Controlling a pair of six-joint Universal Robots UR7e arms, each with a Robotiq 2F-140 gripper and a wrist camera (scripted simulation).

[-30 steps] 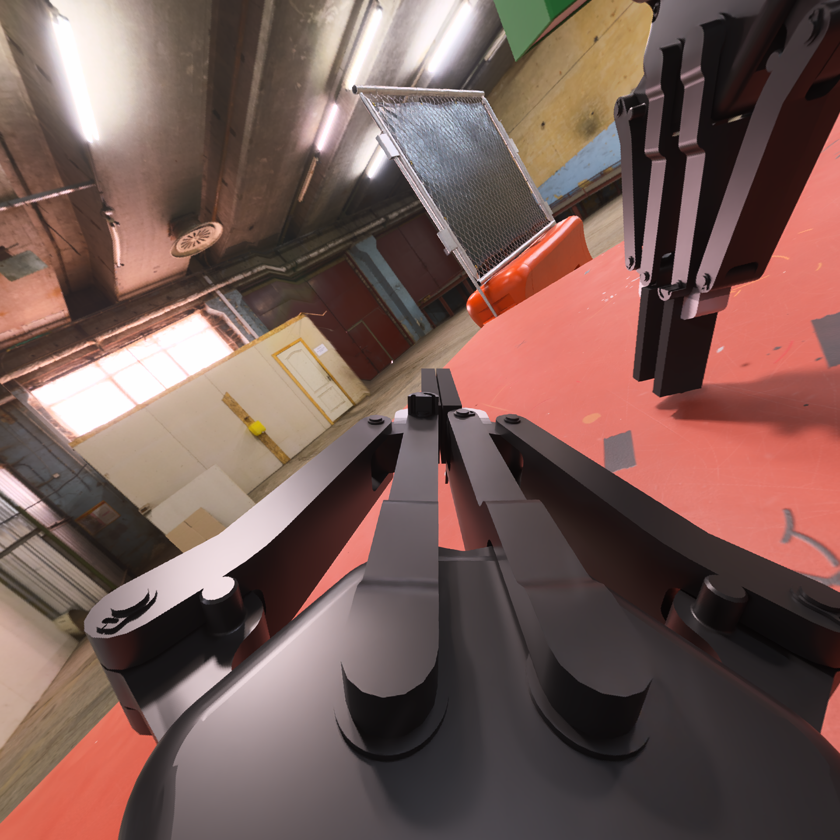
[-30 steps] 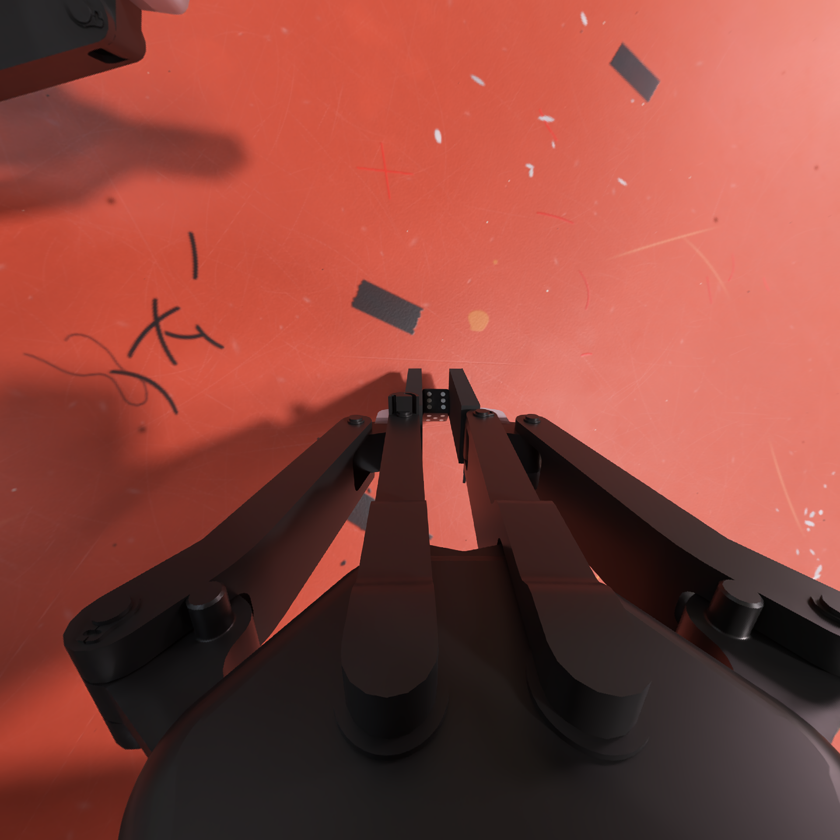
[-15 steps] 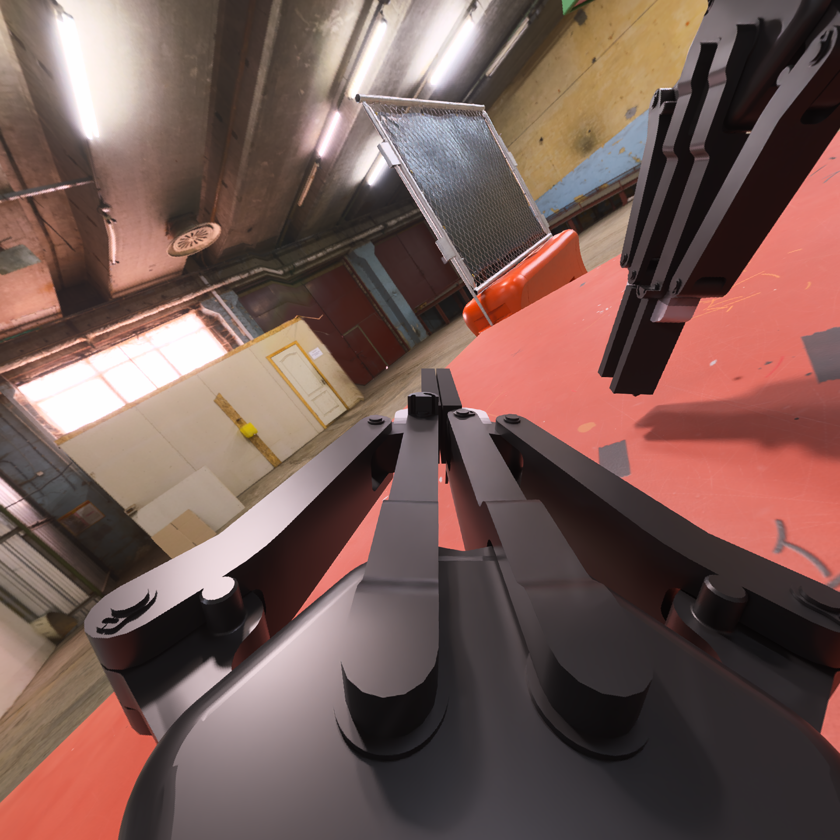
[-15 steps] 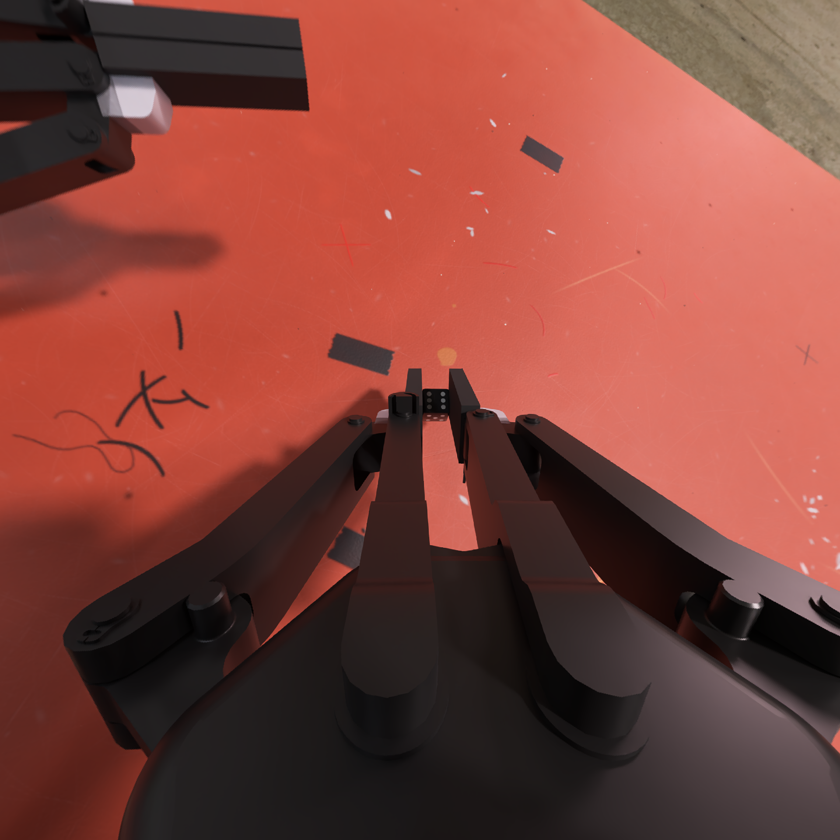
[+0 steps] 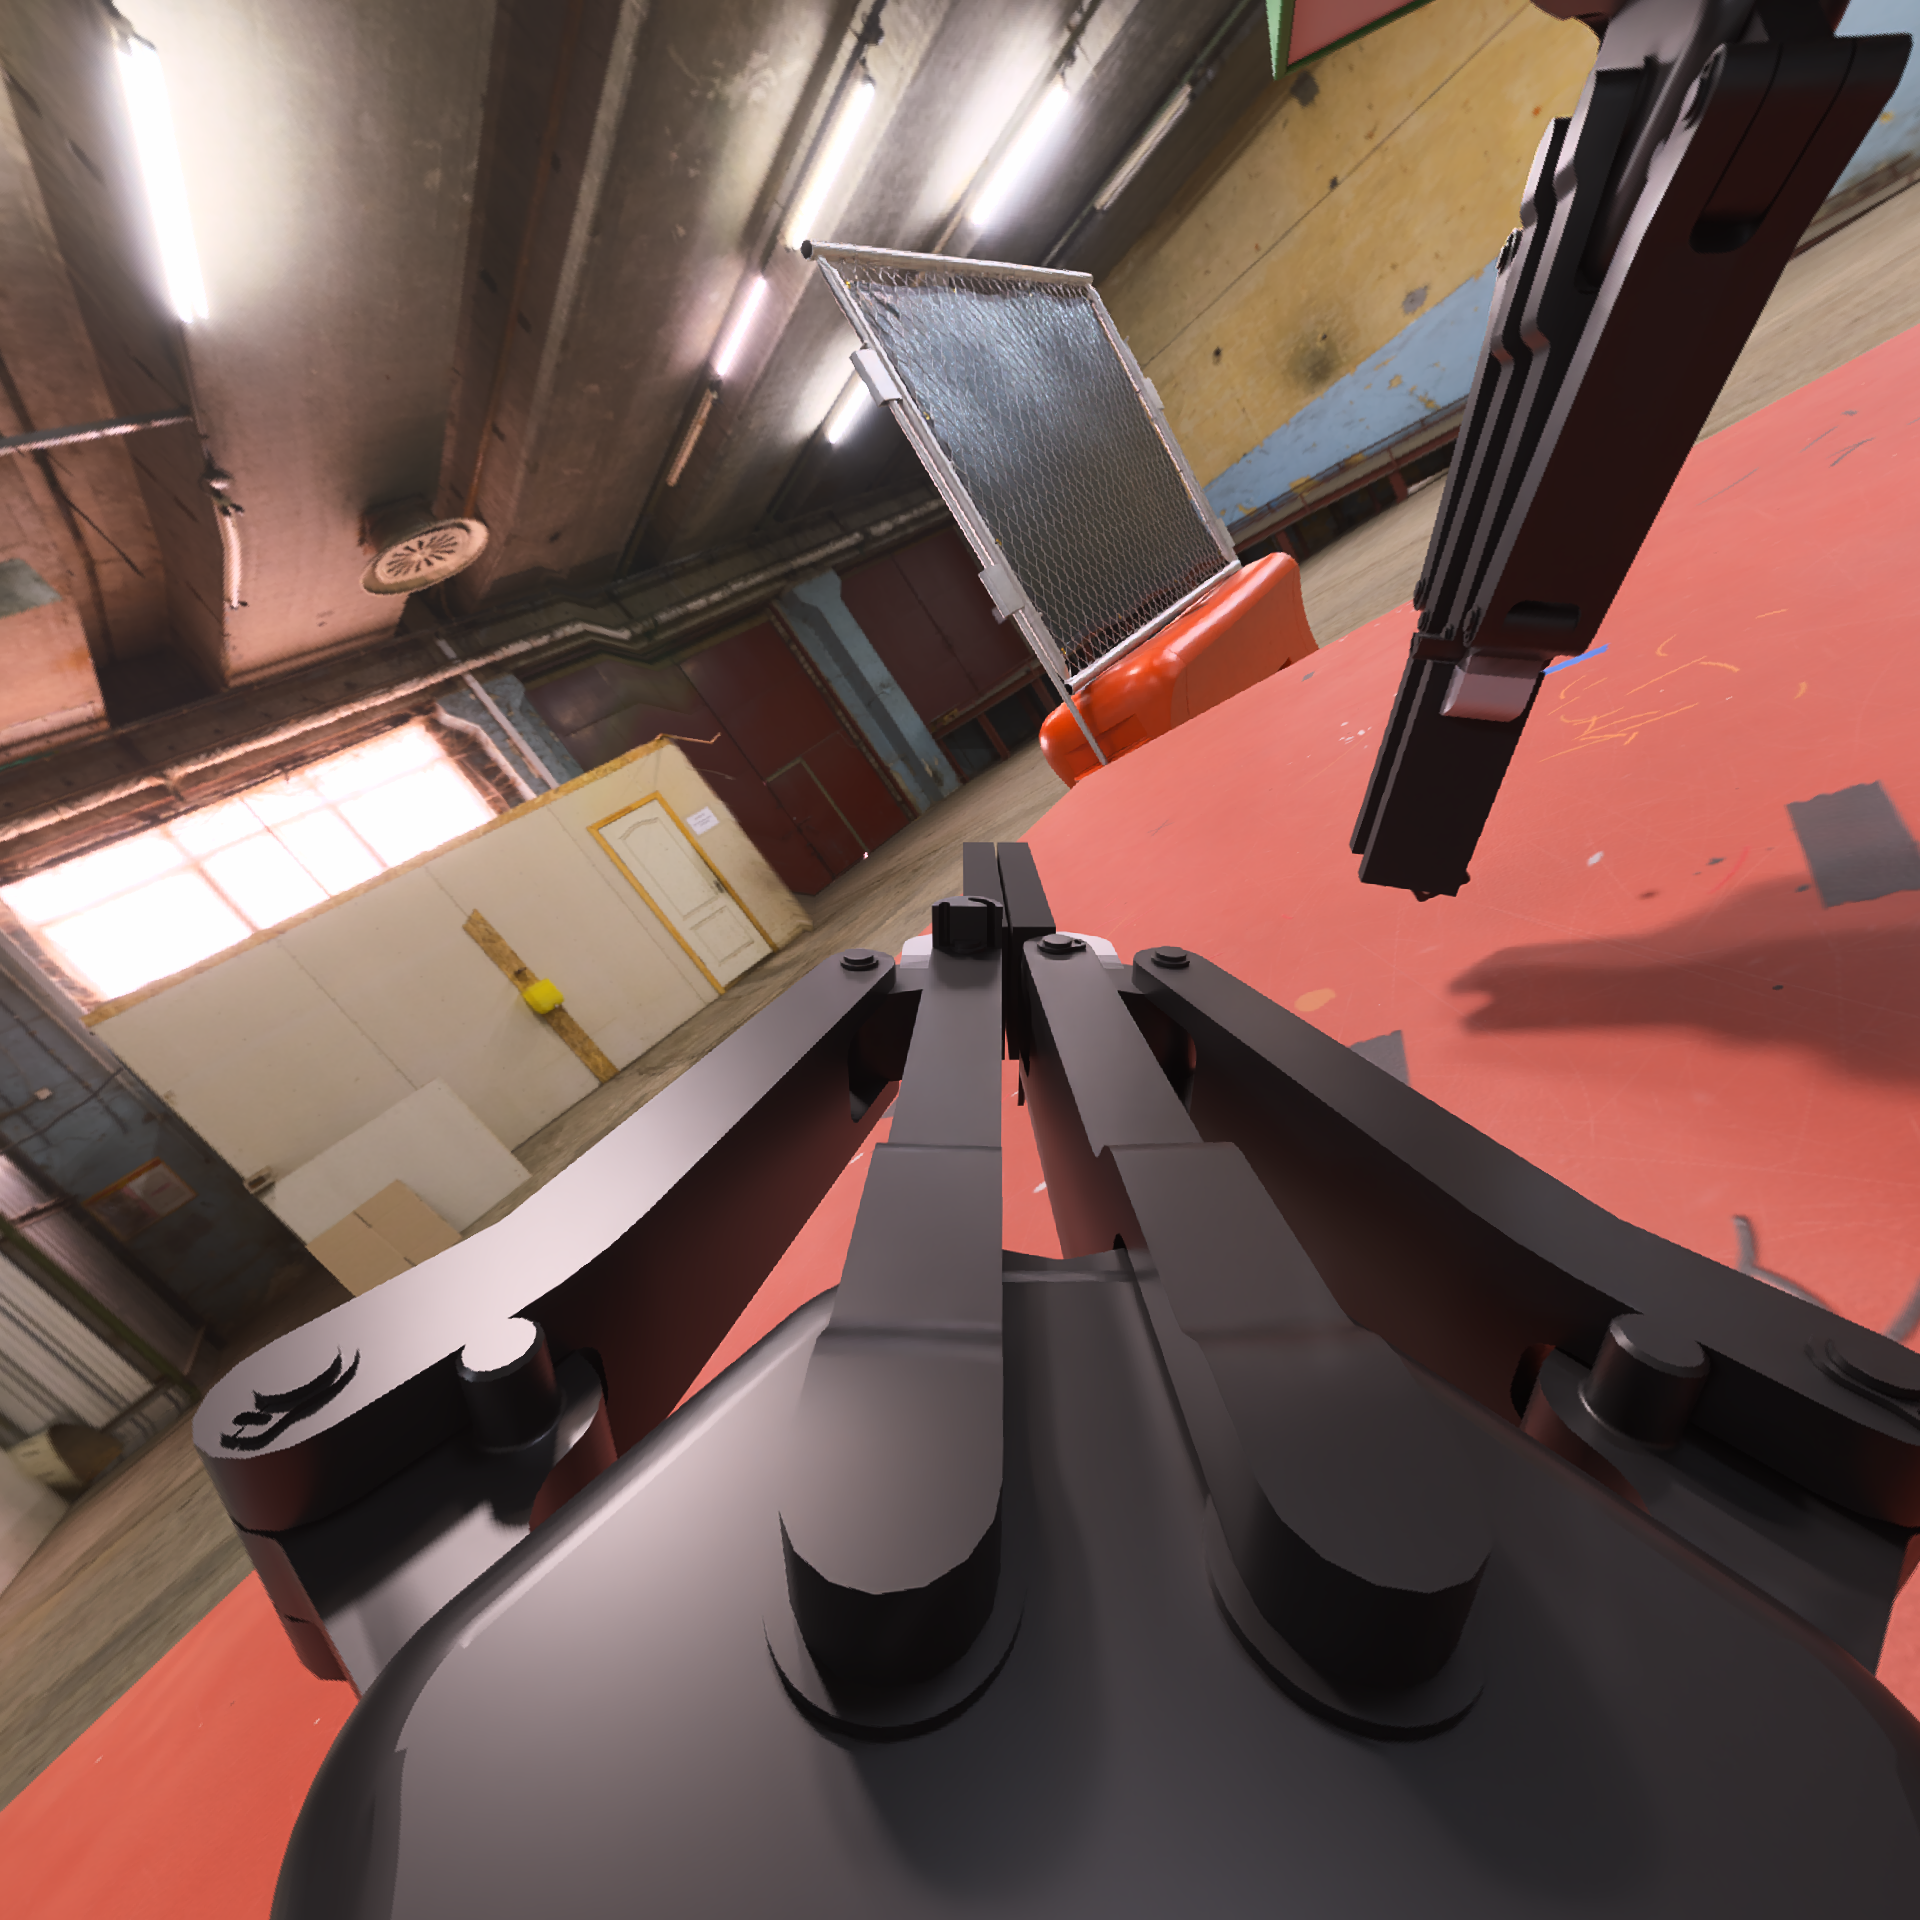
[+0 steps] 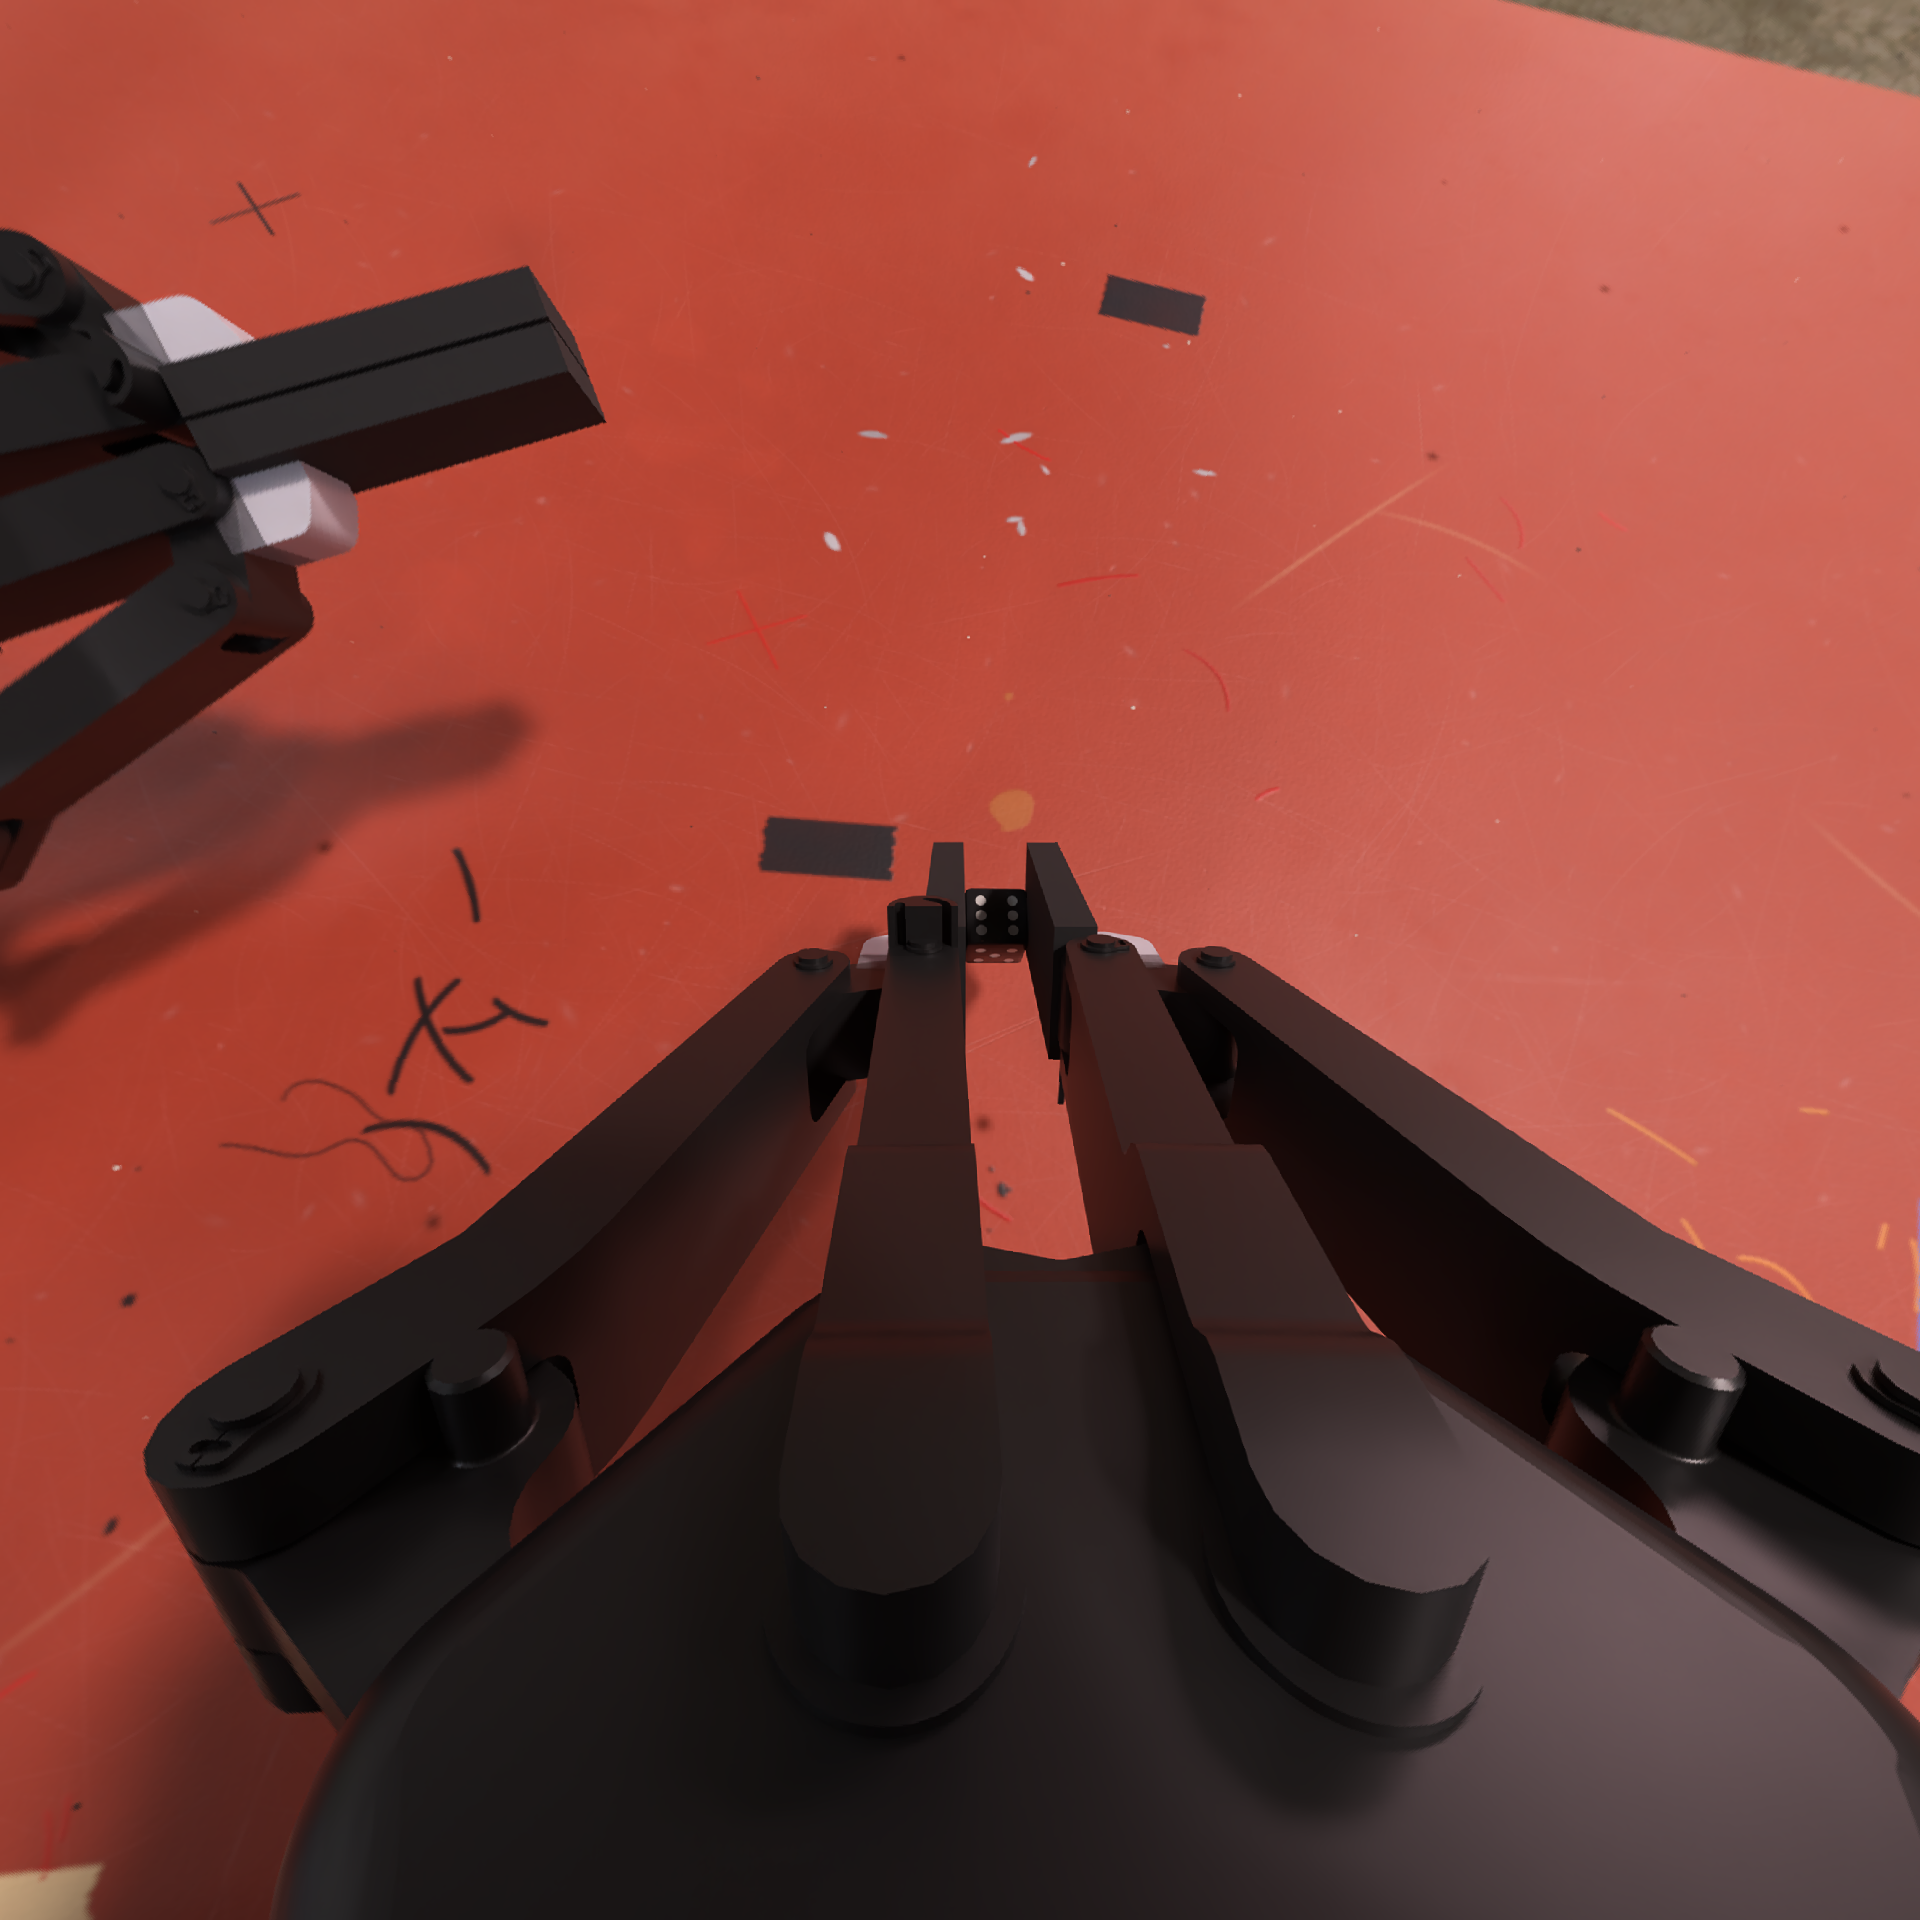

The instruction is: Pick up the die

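A small black die point(image 6: 995, 923) with white pips sits clamped between the fingertips of my right gripper point(image 6: 995, 883), held well above the red table point(image 6: 1455, 727). My left gripper point(image 5: 1003, 883) is shut with nothing between its fingers and points out over the table's edge. The left gripper also shows at the left of the right wrist view point(image 6: 395, 364), shut. The right gripper hangs at the upper right of the left wrist view point(image 5: 1423, 810); the die is hidden there.
Dark tape patches point(image 6: 828, 847) point(image 6: 1151, 303), black scribbles point(image 6: 447, 1023) and white flecks mark the table. Its far edge point(image 6: 1714, 42) shows at the top right. Beyond the table stand a mesh panel point(image 5: 1039, 457) on an orange base point(image 5: 1174, 665).
My right gripper has risen with the die in it, so the table looks farther away. The left gripper has come further into the right wrist view.
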